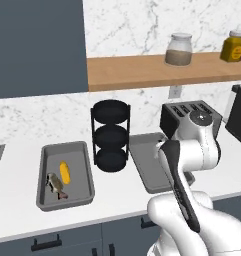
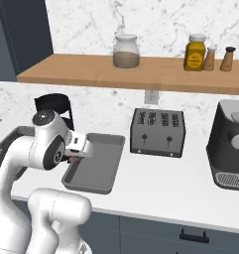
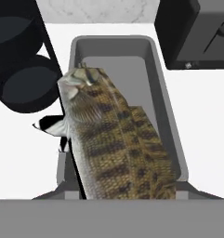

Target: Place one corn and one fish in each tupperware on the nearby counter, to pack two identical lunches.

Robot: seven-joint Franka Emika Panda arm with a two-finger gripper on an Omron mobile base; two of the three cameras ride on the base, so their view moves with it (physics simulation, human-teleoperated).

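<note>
Fish [image 3: 115, 144] pinched in the gripper, hanging over the right tupperware [image 3: 167, 107], ready to drop; left tupperware [image 1: 47, 195] already holds corn [image 1: 65, 171] and a fish.

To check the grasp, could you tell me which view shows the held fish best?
The hand view: the fish looms large above the empty tupperware. In both base views, the arm covers it.

The right tupperware [image 3: 164, 107] lies bare and open from above, hemmed by the black rack [image 1: 110, 136] on 1 side, the toaster [image 2: 157, 131] seemingly close on the other.
</note>
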